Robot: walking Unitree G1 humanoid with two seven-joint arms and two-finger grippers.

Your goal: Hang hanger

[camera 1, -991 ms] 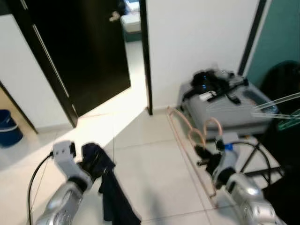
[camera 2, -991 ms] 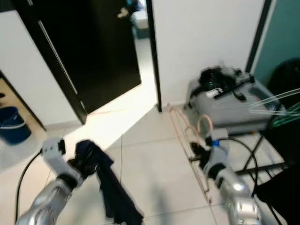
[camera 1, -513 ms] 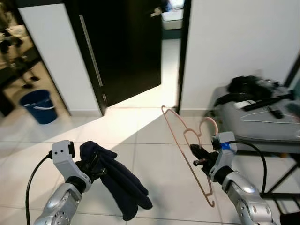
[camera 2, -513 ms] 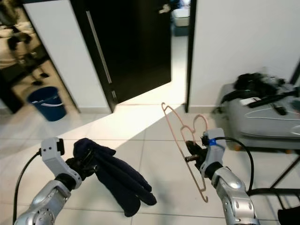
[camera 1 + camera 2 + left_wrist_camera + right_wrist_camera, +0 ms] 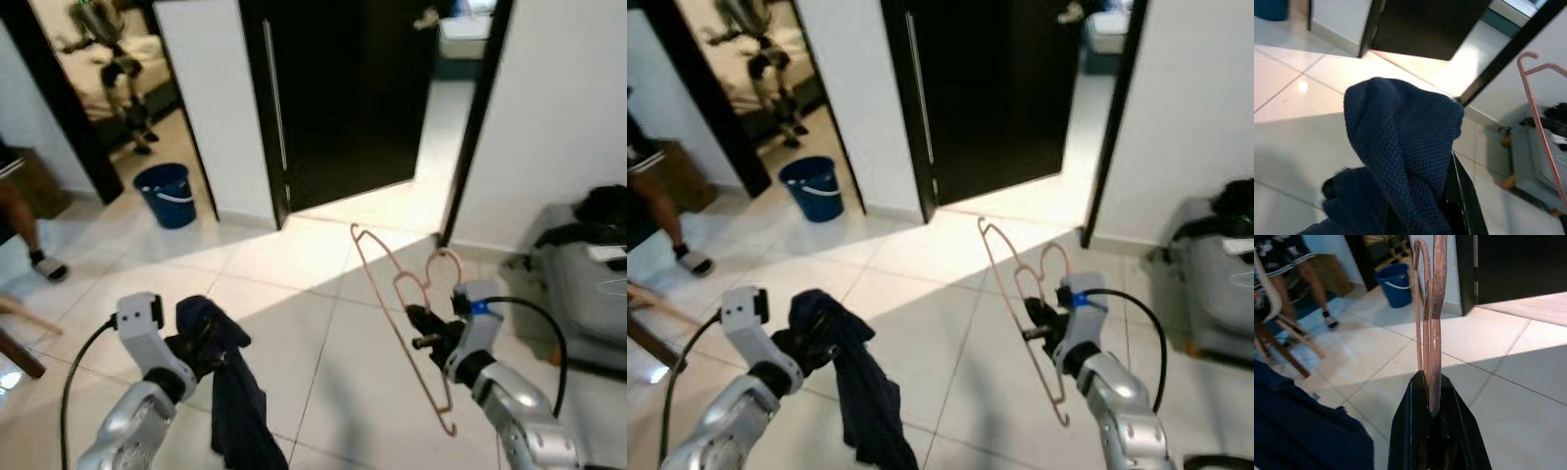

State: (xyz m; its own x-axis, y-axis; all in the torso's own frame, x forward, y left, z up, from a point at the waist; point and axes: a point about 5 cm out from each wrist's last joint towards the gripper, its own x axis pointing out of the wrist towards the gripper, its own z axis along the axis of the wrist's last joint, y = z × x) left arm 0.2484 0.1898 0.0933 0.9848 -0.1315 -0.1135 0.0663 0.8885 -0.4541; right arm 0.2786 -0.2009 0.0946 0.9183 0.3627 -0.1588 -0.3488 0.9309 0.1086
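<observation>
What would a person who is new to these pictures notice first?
First, the pink hanger held up over the white tile floor by the right tool, whose fingers are shut on its wire. Next, the dark blue garment hanging from the left tool. Behind them stand a black door and a blue bucket near the wall.

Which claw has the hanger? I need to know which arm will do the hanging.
The right claw: it is shut on the pink wire hanger, while the left claw grips a dark blue garment.
</observation>
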